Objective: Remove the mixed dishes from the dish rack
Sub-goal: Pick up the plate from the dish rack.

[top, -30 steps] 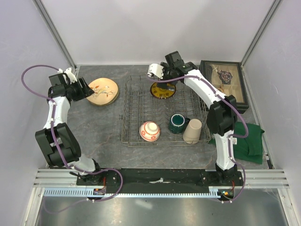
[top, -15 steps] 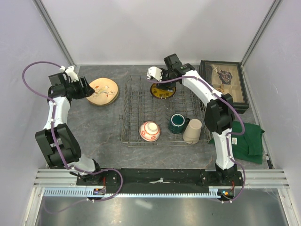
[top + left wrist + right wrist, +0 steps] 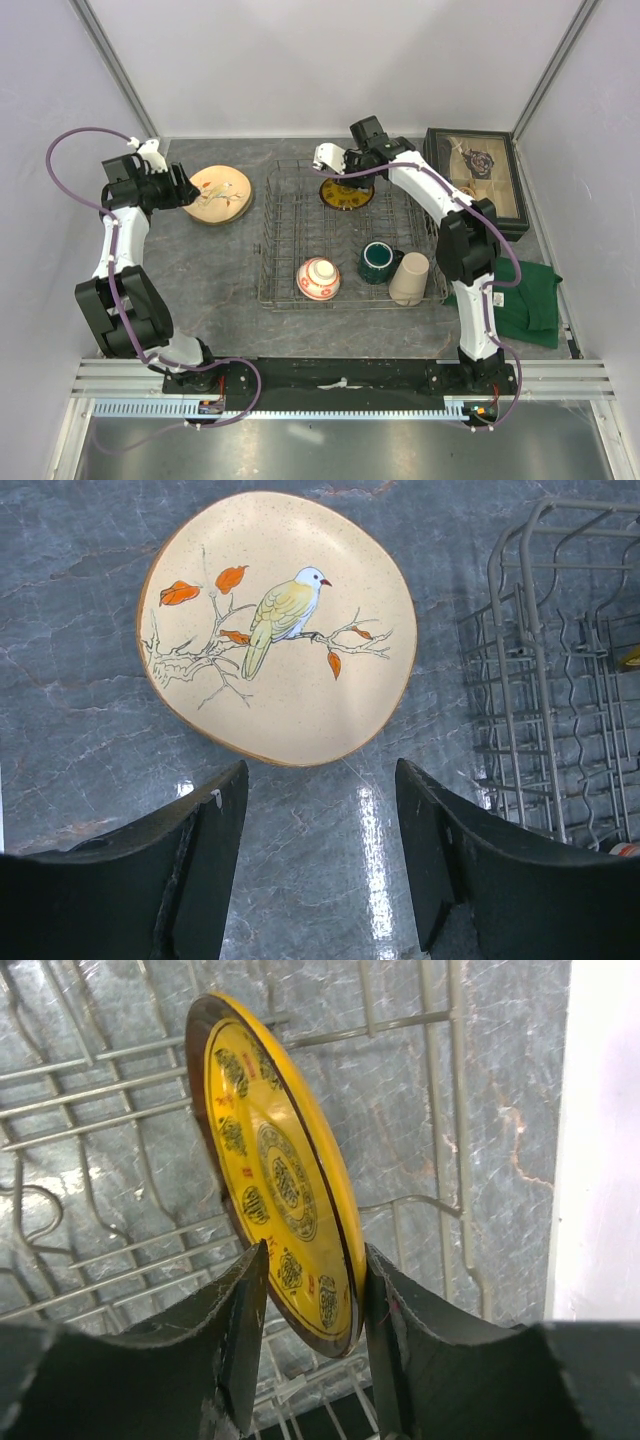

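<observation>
The step in hand is taking the gold-brown patterned plate [image 3: 275,1170] out of the dish rack [image 3: 268,240]. The plate stands on edge among the tines at the top middle of the rack in the overhead view. The right gripper [image 3: 315,1260] straddles its rim, one finger against each face, but it is still closing and not yet clamped on the plate. The plate does not look lifted yet, since wires cross close behind it in the right wrist view. One dish is already out: a pale bird plate [image 3: 290,630] lies flat on the table [image 3: 80,730] at the upper left of the overhead view, apart from the rack's left wall. The left gripper [image 3: 320,780] hangs just beside that plate's near edge with its fingers spread and nothing between them. Along the bottom edge of the rack sit the small red-and-white bowl [image 3: 318,279], the dark green handled mug [image 3: 378,262] and the tall beige tumbler [image 3: 408,278], so by my reckoning the task is under halfway. The next move probably calls for a secure pinch. Then comes a lift in the plate's own plane until it clears the tines, and only after that a sideways carry. A thin rim hold may let the plate pivot or slip.
</observation>
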